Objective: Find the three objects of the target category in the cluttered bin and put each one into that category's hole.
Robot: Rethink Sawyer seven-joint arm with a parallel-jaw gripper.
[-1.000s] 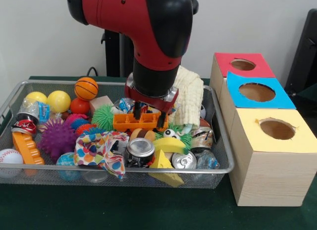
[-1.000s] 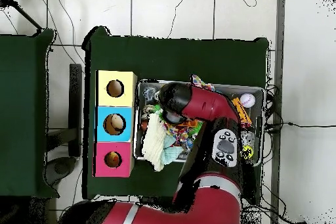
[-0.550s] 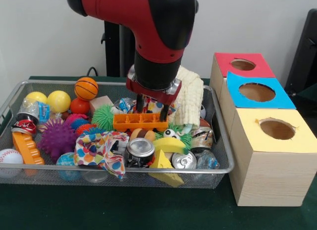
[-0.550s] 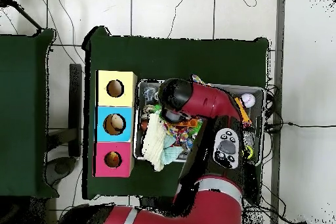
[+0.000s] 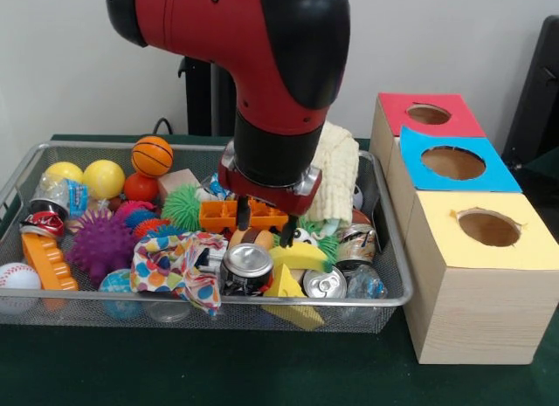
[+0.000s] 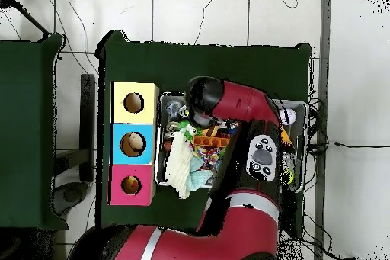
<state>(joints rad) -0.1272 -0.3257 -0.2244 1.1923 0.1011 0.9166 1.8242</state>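
Orange toy block [image 5: 220, 216] sits beneath the claw [image 5: 262, 224] in the bin [image 5: 105, 306]

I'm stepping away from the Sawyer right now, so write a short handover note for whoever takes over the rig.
Gripper: open, empty, fingers pointing down into the clutter just in front of the orange plastic block tray.
Wire mesh bin: full of mixed balls, cans, cloths and toys; nothing is lifted out.
Three boxes beside the bin: red-topped box, blue-topped box, yellow-topped box. The overhead view shows something pale inside the blue hole; what it is cannot be told.
Left: the target category is not evident, so confirm it, then find and drop in the objects.
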